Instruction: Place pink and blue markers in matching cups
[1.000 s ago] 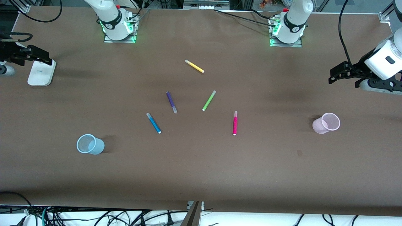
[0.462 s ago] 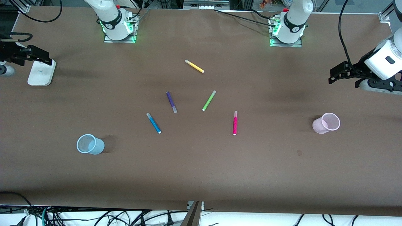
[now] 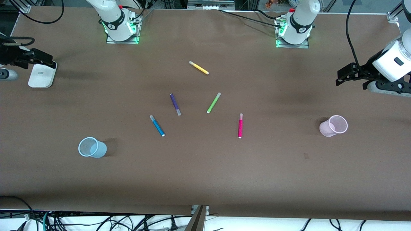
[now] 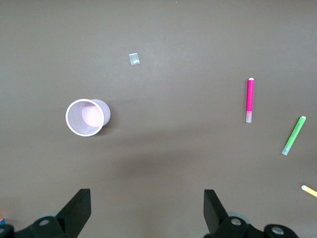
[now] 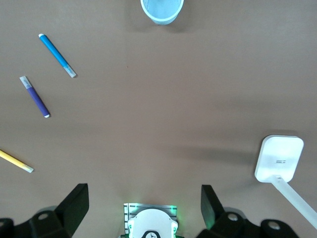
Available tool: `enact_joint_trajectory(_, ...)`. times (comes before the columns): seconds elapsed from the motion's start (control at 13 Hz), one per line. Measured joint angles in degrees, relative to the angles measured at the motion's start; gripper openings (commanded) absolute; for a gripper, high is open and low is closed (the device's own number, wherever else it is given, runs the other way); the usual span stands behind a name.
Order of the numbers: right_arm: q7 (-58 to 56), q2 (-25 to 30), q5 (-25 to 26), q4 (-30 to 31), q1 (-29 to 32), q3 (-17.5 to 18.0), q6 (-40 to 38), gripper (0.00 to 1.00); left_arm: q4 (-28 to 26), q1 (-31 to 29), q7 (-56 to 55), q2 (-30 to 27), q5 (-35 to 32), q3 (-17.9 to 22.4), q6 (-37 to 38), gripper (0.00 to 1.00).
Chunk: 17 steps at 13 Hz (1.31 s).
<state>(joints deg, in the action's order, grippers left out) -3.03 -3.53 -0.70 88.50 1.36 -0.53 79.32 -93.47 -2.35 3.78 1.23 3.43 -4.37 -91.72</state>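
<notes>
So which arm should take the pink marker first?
Left, probably. Its open tool hangs at the pink cup's end, and the pink marker lies toward that end.

The blue cup is cut off by the right wrist view's edge, as is the yellow pen in the left wrist view.

A brown-covered desk carries five felt pens lying flat and apart around its middle: a yellow pen nearest the arm bases, then a purple pen and a lime-green pen, then a blue marker and a pink marker nearest the front camera. A light blue cup stands upright toward the right arm's end, a pale pink cup toward the left arm's end. A white flat device rests at the right arm's end, and a small grey scrap lies near the pink cup.
</notes>
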Motion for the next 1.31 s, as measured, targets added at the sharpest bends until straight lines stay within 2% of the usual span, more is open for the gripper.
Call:
enact_joint_trajectory(0.23,0.0,-4.7,-0.3,0.0,-0.1,0.1,1.2,1.00,-0.4,1.1,0.0,1.7,0.8,-0.4,-0.7,1.00)
enact_joint_trajectory(0.38,0.0,-7.9,-0.3,0.0,-0.1,0.3,2.0,1.00,-1.0,2.0,-1.8,4.8,1.6,-2.2,-4.3,1.00)
enact_joint_trajectory(0.77,-0.1,-15.5,-0.4,0.0,-4.5,0.8,12.6,1.00,-2.5,5.5,-12.5,17.6,1.6,-9.4,-16.3,1.00)
enact_joint_trajectory(1.08,-1.9,-22.7,-0.4,0.0,-10.3,1.0,22.1,1.00,-4.8,12.2,-20.5,27.1,-1.5,-9.6,-27.5,1.00)
enact_joint_trajectory(1.31,-7.3,-27.9,-0.4,-0.1,-12.6,2.1,29.8,1.00,-8.5,15.7,-25.2,30.8,-3.8,-9.7,-35.3,1.00)
